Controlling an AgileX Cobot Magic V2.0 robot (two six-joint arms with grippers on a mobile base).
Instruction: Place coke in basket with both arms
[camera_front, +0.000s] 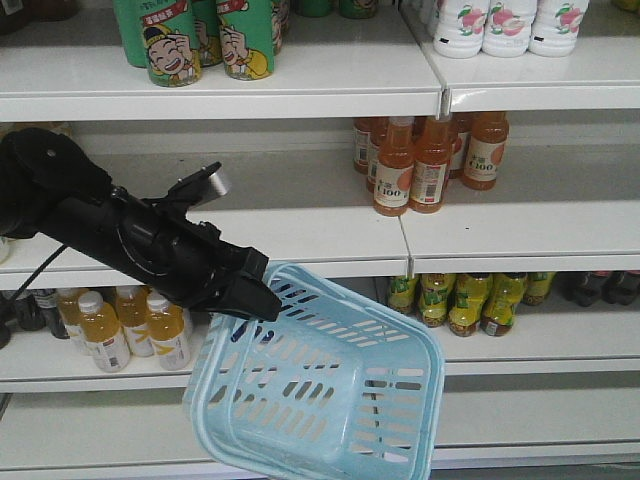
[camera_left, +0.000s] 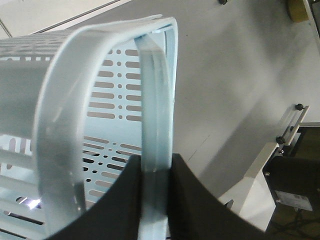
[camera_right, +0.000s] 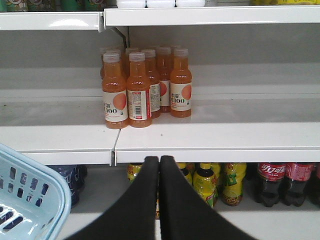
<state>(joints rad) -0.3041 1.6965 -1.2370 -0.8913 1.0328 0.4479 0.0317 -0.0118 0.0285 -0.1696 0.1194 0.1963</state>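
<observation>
The coke bottles (camera_right: 271, 182), dark with red wraps, stand on the lower shelf at the far right of the right wrist view. My right gripper (camera_right: 160, 159) is shut with nothing in it and hangs in front of the shelf edge, left of the coke. The light blue basket (camera_front: 330, 400) hangs tilted in front of the lower shelves. My left gripper (camera_front: 262, 298) is shut on its swing handle (camera_left: 152, 100), and the black fingers (camera_left: 130, 185) clamp the handle bar from both sides. A corner of the basket (camera_right: 30, 200) shows at the lower left of the right wrist view.
Orange-drink bottles (camera_front: 420, 165) stand on the middle shelf. Yellow-labelled bottles (camera_front: 465, 300) sit on the lower shelf, left of the coke. Pale orange bottles (camera_front: 125, 325) are at the lower left. Green cans (camera_front: 170, 40) and white bottles (camera_front: 510, 25) fill the top shelf.
</observation>
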